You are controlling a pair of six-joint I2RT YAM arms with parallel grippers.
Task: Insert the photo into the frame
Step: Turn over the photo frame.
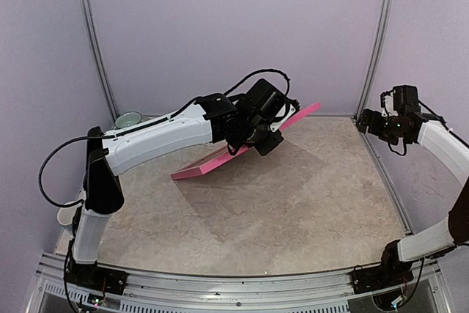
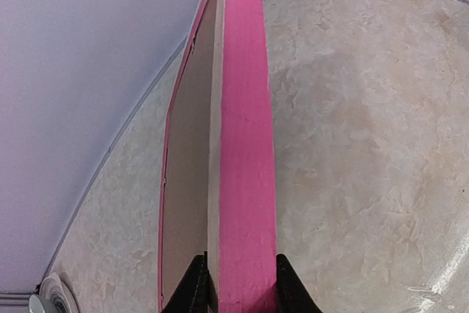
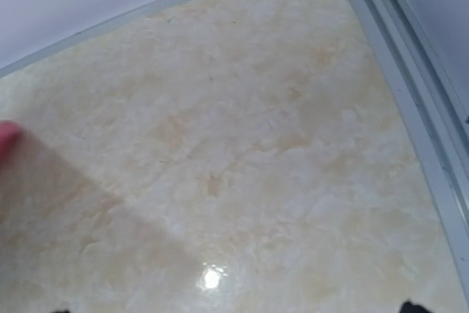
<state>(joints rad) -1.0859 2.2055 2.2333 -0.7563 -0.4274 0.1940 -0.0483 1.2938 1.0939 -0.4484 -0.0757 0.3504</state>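
The pink frame (image 1: 212,163) is tilted, its left end low near the table and its right corner (image 1: 314,109) raised toward the back wall. My left gripper (image 1: 256,141) is shut on one pink rail. In the left wrist view that rail (image 2: 245,144) runs straight up between the two black fingertips (image 2: 194,291), with a plain brown board (image 2: 187,166) showing inside the frame. The photo is hidden. My right gripper (image 1: 364,119) hangs at the back right, away from the frame, open and holding nothing. Only a pink frame corner (image 3: 6,137) shows at the left edge of its view.
A small round pale dish (image 1: 128,119) sits at the back left corner by the wall, also visible in the left wrist view (image 2: 51,295). A metal rail (image 3: 410,93) borders the marbled tabletop (image 1: 293,203) on the right. Lilac walls close in on three sides.
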